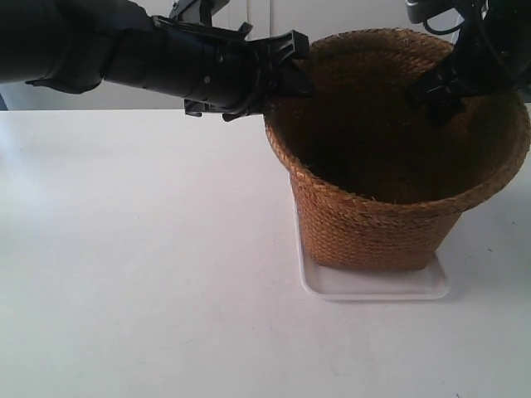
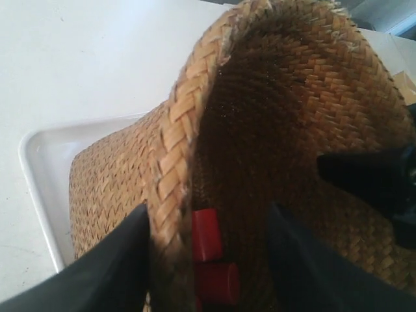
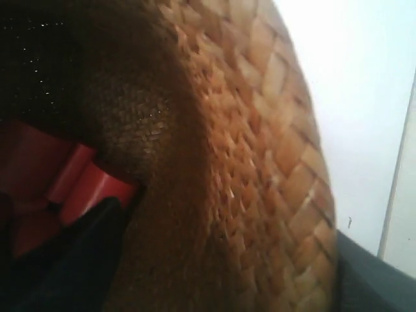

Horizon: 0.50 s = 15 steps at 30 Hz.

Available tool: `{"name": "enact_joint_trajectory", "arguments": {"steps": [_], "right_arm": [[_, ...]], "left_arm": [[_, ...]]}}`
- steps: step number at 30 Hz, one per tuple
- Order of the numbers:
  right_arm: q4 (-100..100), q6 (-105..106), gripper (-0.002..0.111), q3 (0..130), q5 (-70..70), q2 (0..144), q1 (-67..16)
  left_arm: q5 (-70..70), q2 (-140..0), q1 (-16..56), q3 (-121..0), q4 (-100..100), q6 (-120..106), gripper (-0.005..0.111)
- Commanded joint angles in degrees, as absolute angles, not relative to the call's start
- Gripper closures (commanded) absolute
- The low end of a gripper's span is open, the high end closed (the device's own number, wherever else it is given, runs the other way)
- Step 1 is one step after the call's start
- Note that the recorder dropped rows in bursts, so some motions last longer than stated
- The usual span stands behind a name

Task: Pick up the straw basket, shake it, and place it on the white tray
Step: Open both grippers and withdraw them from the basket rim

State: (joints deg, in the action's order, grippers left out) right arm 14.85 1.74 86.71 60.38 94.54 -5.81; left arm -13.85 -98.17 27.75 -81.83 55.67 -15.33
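Note:
The straw basket [image 1: 382,224] stands upright on the white tray [image 1: 373,286], whose rim shows past its base. My left gripper [image 1: 290,62] straddles the braided rim at the exterior view's left. In the left wrist view the left gripper [image 2: 205,221] is open: the outer finger lies against the basket [image 2: 292,97], the inner one hangs apart inside. My right gripper [image 1: 440,95] straddles the opposite rim. In the right wrist view the right gripper [image 3: 227,221] stands wide, with the basket [image 3: 260,130] wall between its fingers.
Red blocks [image 2: 207,234] lie at the bottom of the basket, and the right wrist view shows red blocks [image 3: 84,182] too. The tray [image 2: 39,169] rests on a white table [image 1: 141,265]. A pale wall stands behind the arms.

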Motion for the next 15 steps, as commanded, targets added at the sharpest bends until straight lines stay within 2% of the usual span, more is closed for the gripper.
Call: {"name": "enact_joint_trajectory", "arguments": {"steps": [1,4,10,15], "right_arm": [[17.1,1.2,0.040,86.7,59.2,93.4,-5.6],[17.3,0.9,0.039,86.7,58.7,92.8,-5.6],[18.9,-1.8,0.030,86.7,57.2,92.4,-5.6],[19.0,-1.8,0.030,86.7,56.0,90.2,-5.6]], "left_arm": [[-15.2,-97.3,28.1,-84.0,55.3,-15.4,0.050],[-15.6,-97.3,28.1,-84.1,54.8,-15.4,0.050],[-15.8,-97.0,28.1,-84.1,51.7,-15.4,0.033],[-14.6,-95.6,28.1,-84.1,51.4,-15.4,0.031]]}}
